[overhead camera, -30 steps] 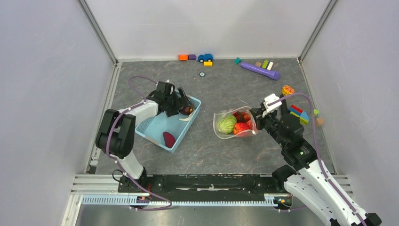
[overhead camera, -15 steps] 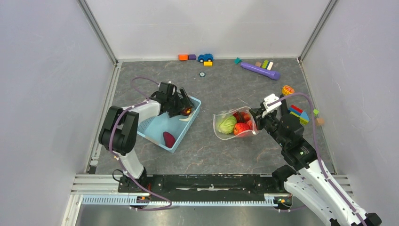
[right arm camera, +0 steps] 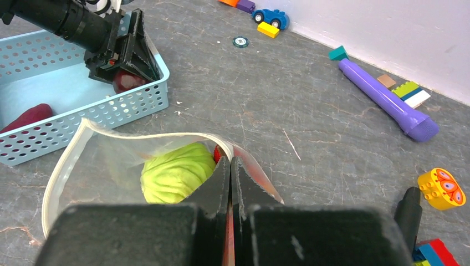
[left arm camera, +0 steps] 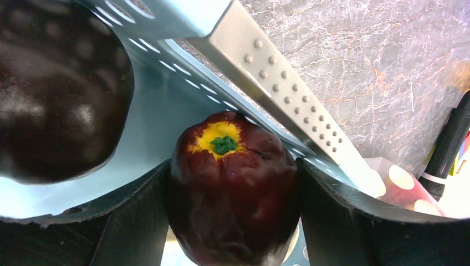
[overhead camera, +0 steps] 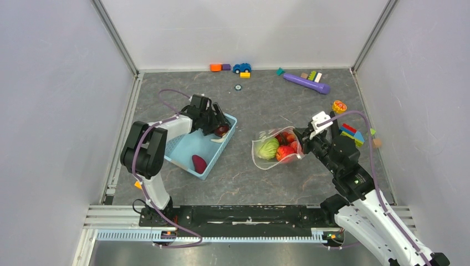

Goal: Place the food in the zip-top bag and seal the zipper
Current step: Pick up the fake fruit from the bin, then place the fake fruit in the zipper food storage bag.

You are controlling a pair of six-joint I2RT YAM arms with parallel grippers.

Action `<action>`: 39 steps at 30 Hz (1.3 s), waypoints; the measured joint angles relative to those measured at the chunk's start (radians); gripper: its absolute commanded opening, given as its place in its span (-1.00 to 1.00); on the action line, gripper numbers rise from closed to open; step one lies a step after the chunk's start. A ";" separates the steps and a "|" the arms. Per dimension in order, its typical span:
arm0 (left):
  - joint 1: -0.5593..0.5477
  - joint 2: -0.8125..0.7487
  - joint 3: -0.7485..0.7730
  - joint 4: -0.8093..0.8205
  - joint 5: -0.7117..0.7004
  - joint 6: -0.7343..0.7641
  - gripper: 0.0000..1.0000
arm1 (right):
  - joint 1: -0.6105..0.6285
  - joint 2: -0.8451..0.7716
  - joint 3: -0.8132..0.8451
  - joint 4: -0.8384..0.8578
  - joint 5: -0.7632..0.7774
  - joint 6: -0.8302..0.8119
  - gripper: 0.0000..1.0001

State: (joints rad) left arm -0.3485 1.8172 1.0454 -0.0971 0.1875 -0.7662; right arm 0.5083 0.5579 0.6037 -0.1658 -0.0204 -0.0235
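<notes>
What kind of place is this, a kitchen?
Probably a robot testing booth, not a kitchen: two robot arms are bolted to a rail at the edge of the table, plain grey walls box it in, and the food and car are just toys.

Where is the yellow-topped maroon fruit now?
Top view, left of centre: the maroon fruit lies in the far right corner of the blue basket, between the jaws of the left tool.
</notes>
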 measured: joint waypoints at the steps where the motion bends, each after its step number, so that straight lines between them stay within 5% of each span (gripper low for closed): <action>1: -0.001 0.000 0.001 -0.002 -0.001 0.000 0.41 | 0.000 -0.001 -0.001 0.001 -0.005 0.000 -1.00; 13: -0.008 -0.047 -0.001 -0.093 -0.056 -0.006 -0.44 | 0.000 -0.025 -0.014 0.019 -0.033 0.001 -1.00; 30: -0.050 -0.487 -0.061 -0.273 -0.130 0.028 -0.49 | 0.000 0.108 0.050 -0.036 0.045 0.080 -1.00; 39: -0.297 -0.568 0.011 -0.259 -0.010 0.189 -0.46 | 0.000 0.283 0.174 -0.146 0.221 0.187 -1.00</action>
State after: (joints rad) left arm -0.6456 1.2495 1.0565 -0.3565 0.1780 -0.5774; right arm 0.5087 0.8406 0.7780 -0.3119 0.2005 0.1638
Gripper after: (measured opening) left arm 0.765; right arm 0.010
